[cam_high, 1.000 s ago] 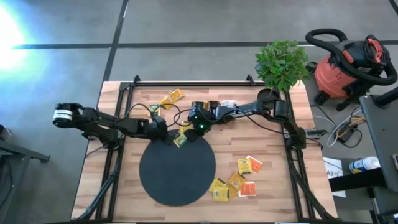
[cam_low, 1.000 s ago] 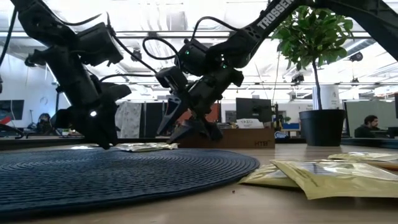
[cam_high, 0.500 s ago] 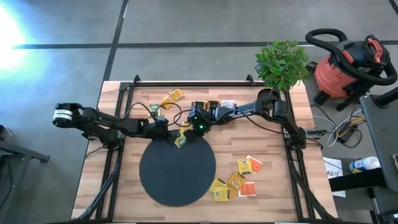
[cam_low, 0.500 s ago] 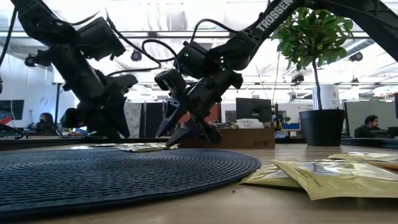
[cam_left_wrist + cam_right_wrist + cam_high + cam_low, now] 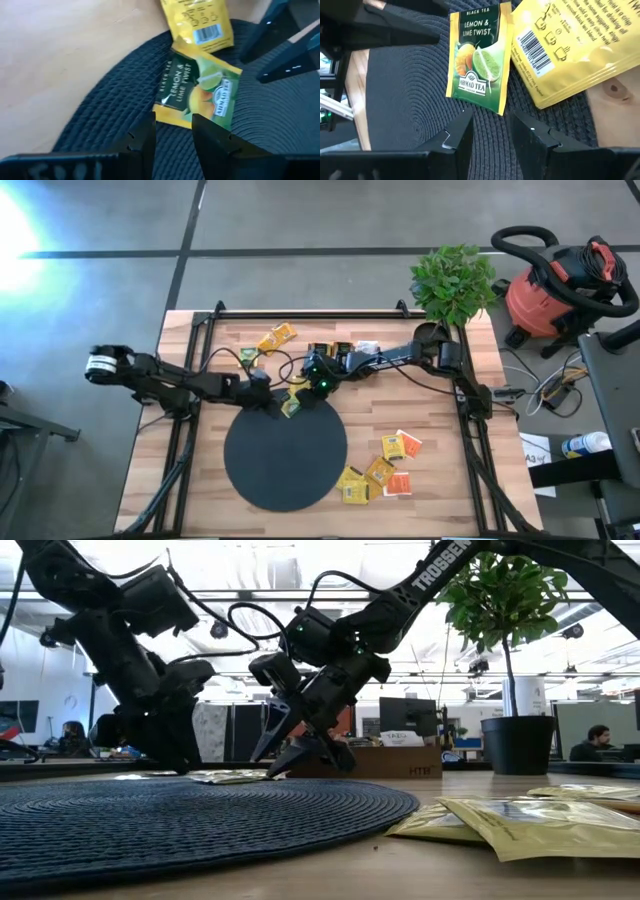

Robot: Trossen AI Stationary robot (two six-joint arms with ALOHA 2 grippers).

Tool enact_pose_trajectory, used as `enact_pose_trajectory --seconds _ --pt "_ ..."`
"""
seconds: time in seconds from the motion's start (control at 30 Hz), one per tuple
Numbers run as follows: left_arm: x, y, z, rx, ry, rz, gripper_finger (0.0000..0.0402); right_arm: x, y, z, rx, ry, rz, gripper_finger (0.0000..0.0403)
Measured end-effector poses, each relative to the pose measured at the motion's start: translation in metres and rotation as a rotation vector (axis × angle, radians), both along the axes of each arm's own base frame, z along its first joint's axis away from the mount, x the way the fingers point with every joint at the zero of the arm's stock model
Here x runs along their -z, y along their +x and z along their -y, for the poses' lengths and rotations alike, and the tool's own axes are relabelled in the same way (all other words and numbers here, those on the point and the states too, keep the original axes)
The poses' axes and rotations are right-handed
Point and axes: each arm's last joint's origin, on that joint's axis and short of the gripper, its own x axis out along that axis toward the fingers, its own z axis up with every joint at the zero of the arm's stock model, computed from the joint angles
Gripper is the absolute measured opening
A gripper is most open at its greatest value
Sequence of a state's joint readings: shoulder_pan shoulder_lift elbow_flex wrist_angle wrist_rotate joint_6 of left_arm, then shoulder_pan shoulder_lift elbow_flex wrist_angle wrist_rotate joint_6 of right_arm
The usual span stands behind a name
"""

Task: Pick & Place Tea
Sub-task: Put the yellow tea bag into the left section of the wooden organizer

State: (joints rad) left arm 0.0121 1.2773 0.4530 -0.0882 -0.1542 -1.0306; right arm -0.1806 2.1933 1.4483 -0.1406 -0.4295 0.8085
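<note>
Placing step: both grippers, left (image 5: 172, 131) and right (image 5: 487, 131), fingers spread, hover over lemon sachet (image 5: 479, 62) on disc (image 5: 285, 455)'s far edge; next, close in on it.

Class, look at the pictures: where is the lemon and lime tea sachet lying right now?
In the high view the lemon and lime sachet lies flat on the far rim of the black mat, between the left gripper and right gripper, beside another yellow sachet.

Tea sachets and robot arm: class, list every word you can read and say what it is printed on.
"BLACK TEA", "LEMON & LIME TWIST", "AHMAD TEA": front of the sachet on the black mat.
"TROSSEN": the arm in the low view.
Small print and barcode digits on the second sachet's back: too blurred to read.
</note>
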Motion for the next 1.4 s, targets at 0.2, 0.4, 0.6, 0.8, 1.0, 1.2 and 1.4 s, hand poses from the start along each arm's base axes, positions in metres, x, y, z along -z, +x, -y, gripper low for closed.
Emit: enact_pose_trajectory --seconds 0.2,0.4,0.6,0.8,1.0,1.2,1.4 --pt "0.008 0.009 0.001 -0.011 -0.011 0.025 0.0121 0.0 0.0 0.001 -0.021 -0.042 0.013 0.0125" --pt "0.015 0.02 0.005 -0.003 -0.019 0.076 0.0121 0.0 0.0 0.001 -0.025 -0.048 0.015 0.0125" --pt "0.017 0.025 0.006 -0.001 -0.024 0.106 0.0121 0.0 0.0 0.001 -0.024 -0.049 0.015 0.0125" --pt "0.019 0.025 0.006 -0.009 -0.019 0.102 0.0121 0.0 0.0 0.0 -0.042 -0.015 0.018 0.0106" --pt "0.016 0.028 0.005 -0.03 0.005 0.133 0.0121 0.0 0.0 0.0 -0.044 -0.014 0.019 0.0052" --pt "0.012 0.032 0.005 -0.035 0.016 0.153 0.0121 0.0 0.0 0.0 -0.065 -0.038 0.033 0.0011" --pt "-0.011 0.032 0.005 -0.038 0.015 0.253 0.0121 -0.011 0.003 0.001 -0.109 -0.093 0.082 0.0009"
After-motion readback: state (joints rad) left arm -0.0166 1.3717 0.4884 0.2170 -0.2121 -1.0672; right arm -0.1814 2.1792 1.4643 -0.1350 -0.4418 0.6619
